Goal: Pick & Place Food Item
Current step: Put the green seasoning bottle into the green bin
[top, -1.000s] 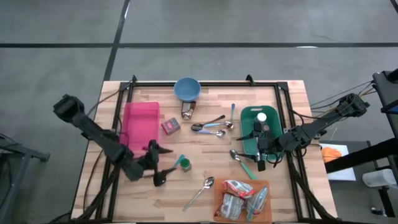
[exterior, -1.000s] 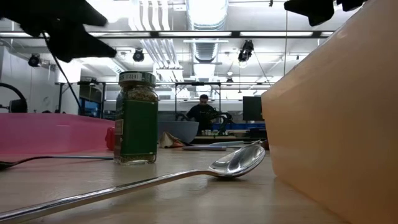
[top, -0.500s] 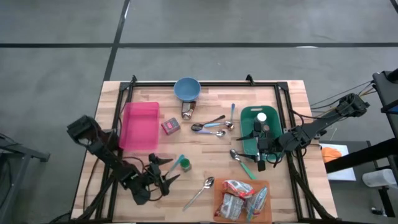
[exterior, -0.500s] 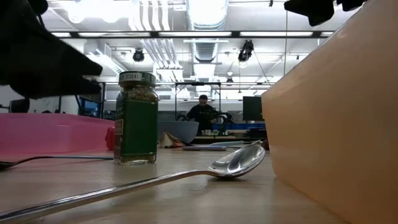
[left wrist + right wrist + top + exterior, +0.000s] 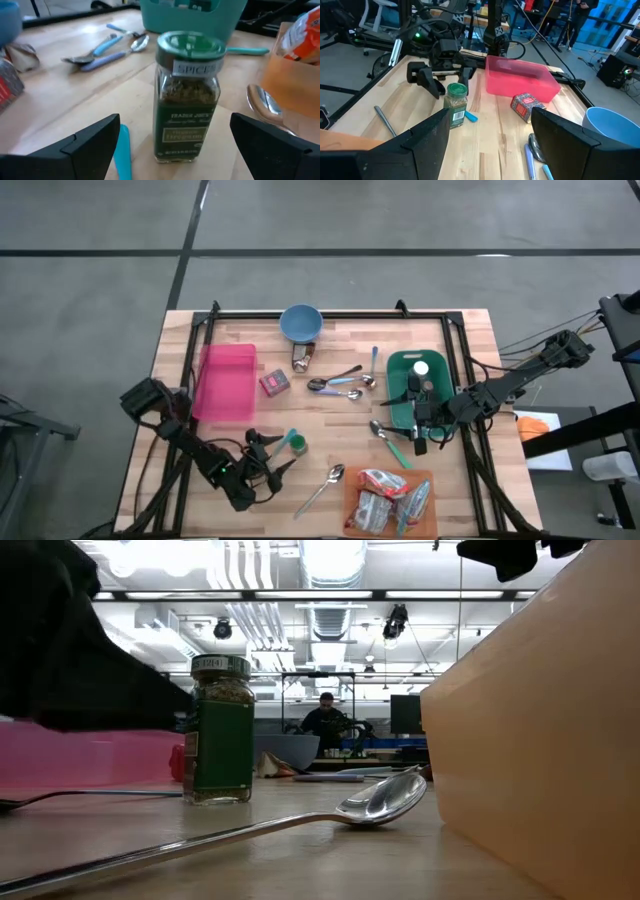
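The table is pale wood with light grain, framed by black rails. The spice jar has a green lid, a white band and a dark green label over greenish-brown contents. A pink bin sits toward the table's left edge, a blue bowl at the far edge, a green container toward the right edge. The small box is red with a pale pattern. The tray at the near edge is orange. Both arms are black.

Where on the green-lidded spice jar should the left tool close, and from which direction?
Grip the spice jar across its glass body, below the green lid. It stands upright, so a level approach from the table's left side suits. The open left tool already faces it that way, a finger to each side.
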`<state>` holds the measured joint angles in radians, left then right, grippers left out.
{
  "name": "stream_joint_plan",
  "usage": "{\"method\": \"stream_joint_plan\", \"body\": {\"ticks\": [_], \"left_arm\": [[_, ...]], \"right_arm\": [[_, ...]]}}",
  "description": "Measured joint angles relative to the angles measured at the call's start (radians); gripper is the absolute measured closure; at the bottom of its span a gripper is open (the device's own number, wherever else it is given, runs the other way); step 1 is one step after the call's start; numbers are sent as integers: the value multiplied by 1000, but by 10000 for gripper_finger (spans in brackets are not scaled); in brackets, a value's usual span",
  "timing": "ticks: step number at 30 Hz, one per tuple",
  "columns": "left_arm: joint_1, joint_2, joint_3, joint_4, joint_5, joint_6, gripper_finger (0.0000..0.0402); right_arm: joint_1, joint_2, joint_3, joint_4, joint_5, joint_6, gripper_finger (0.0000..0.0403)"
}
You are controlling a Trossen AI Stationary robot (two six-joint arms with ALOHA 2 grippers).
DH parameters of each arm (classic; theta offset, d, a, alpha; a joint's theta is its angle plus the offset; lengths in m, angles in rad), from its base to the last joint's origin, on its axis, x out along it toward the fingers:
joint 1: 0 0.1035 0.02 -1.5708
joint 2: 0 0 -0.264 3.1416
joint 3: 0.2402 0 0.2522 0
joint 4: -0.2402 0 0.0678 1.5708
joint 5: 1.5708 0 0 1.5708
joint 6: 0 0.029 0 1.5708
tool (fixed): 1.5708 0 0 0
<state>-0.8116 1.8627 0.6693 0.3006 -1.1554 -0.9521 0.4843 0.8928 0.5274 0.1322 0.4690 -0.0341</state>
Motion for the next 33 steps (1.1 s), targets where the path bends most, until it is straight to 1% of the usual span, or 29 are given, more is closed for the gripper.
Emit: {"method": "stream_joint_plan", "body": {"ticks": [6,11,18,25,33], "left_arm": [[35,35,0,39,27,1,23],[54,64,0,78,30,2,23],[106,66,0,96,59,15,23],[149,66,0,96,125,13,23],[176,66,-1,91,127,47,23]], "right_arm": [[0,0,0,0,0,0,126],[0,0,0,0,0,0,126],[0,0,0,0,0,0,126],[0,0,0,0,0,0,126],[0,0,0,0,0,0,126]]}}
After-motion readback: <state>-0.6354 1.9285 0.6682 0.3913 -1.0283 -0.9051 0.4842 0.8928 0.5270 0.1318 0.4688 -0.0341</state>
